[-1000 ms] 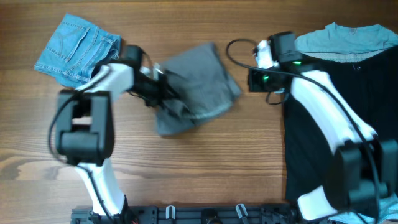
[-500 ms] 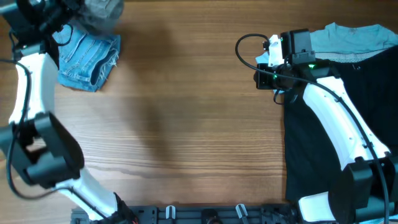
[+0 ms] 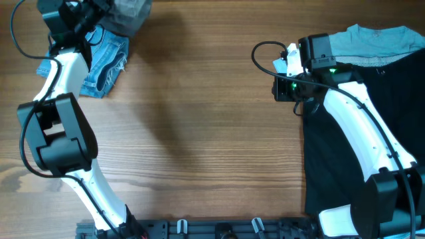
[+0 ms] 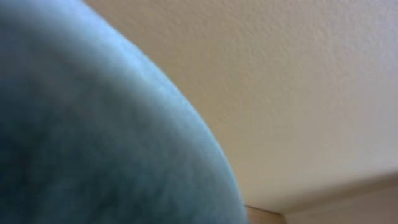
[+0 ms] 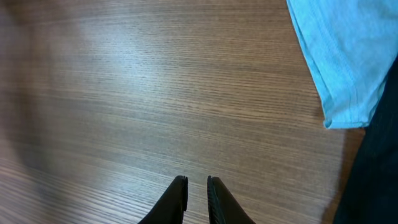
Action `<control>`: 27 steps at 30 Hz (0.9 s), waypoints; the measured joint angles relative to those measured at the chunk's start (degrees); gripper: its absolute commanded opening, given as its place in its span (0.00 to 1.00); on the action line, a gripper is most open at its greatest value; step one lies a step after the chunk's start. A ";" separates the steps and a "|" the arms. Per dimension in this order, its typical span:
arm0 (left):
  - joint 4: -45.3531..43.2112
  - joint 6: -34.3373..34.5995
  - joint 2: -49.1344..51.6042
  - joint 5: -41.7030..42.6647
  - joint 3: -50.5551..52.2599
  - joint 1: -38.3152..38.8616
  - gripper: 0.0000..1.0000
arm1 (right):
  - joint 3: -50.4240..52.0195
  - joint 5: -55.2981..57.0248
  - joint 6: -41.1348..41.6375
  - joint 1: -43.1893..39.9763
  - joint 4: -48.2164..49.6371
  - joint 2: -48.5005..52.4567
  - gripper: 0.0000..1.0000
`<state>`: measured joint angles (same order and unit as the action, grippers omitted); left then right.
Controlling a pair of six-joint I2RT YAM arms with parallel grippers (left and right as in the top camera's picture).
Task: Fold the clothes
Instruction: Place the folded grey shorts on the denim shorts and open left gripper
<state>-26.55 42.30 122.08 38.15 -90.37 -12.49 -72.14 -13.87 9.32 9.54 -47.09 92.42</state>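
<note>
Where wood (image 3: 212,133) shows, four garments (image 3: 126,10) (image 3: 103,63) (image 3: 372,40) (image 3: 339,166), two arms (image 3: 66,66) (image 3: 358,126).

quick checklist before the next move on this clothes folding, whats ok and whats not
1. Left gripper holding the grey shorts: ok; the overhead view shows them raised in its grip.
2. Grey shorts fully in the overhead view: not ok; they are cut off by the top edge.
3. Denim shorts clear of the left arm: not ok; the arm crosses over them.
4. Right gripper empty: ok; fingers close together over the bare table.
5. Right fingertips clear of the pale-blue T-shirt: ok.
</note>
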 measured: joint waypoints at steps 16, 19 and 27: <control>16.52 -4.96 3.08 6.10 -0.46 -7.37 0.04 | 0.00 -1.14 -0.02 0.00 -3.04 0.00 0.18; 34.36 -8.15 2.82 8.46 -1.18 -11.15 0.12 | 0.00 -1.14 -0.52 0.00 -3.02 0.00 0.22; 58.14 -15.58 1.25 2.80 -1.09 -17.46 0.64 | 0.00 -1.11 -1.70 0.00 -3.13 0.00 0.48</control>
<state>31.59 26.72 123.33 40.95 -91.46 -29.95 -72.14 -14.98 7.62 9.54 -50.22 92.42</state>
